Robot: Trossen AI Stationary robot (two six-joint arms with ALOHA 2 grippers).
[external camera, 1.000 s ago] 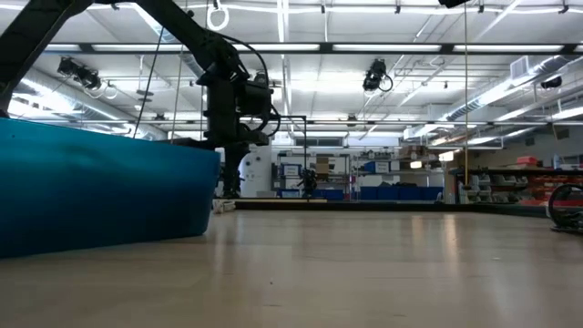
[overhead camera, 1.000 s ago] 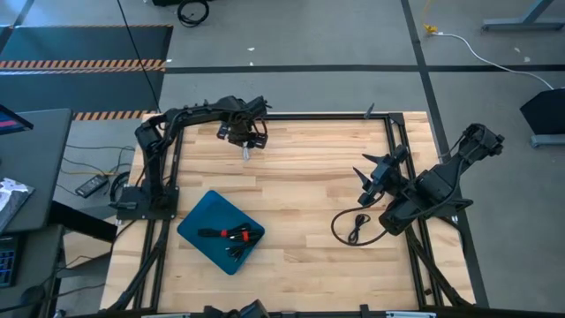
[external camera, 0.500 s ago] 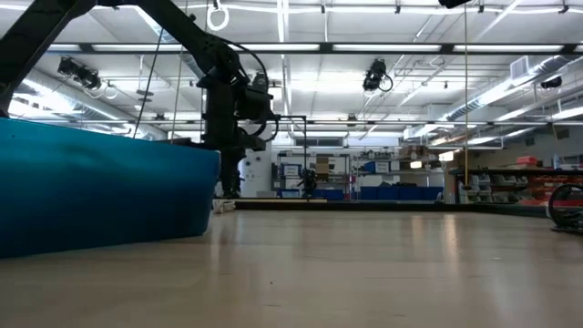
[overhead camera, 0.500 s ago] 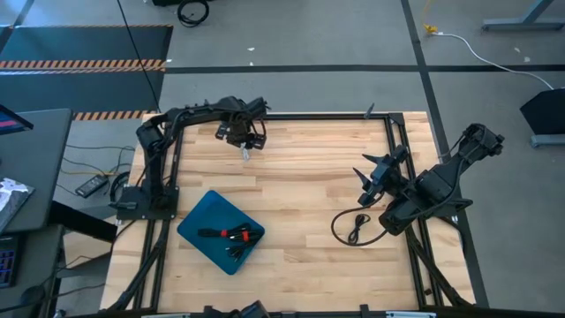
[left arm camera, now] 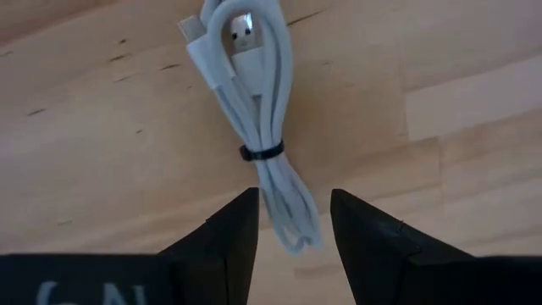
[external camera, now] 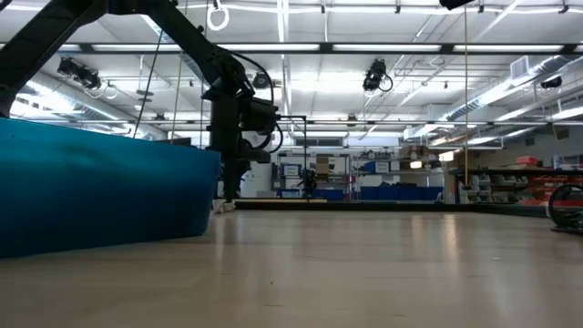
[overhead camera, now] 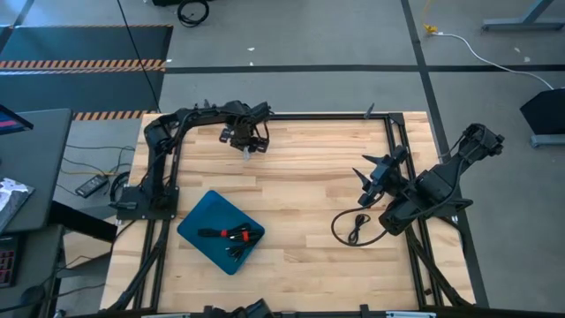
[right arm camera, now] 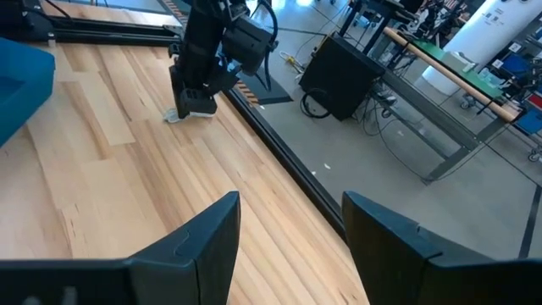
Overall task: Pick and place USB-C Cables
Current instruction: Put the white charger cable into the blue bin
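Note:
A white-grey USB-C cable (left arm camera: 258, 127), bundled by a black tie, lies flat on the wooden table near its far edge (overhead camera: 245, 151). My left gripper (left arm camera: 292, 207) is open and points down at it (overhead camera: 246, 141). Its fingers stand on either side of the cable's looped end without touching it. Several black cables (overhead camera: 234, 237), one with a red band, lie in the blue tray (overhead camera: 196, 221). Another black cable (overhead camera: 357, 226) lies on the table by the right arm. My right gripper (right arm camera: 288, 220) waits open at the table's right side (overhead camera: 365, 172).
The blue tray (external camera: 100, 191) sits at the table's near left. A black frame rail (overhead camera: 318, 116) runs along the far edge just behind the white cable. Bare wood lies between the tray, the white cable and the right arm. A loop of black wiring (overhead camera: 338, 226) lies beside the right arm's base.
The left arm has moved down a little, and its gripper has stayed over the white cable. The cables, the tray and the right arm have kept still.

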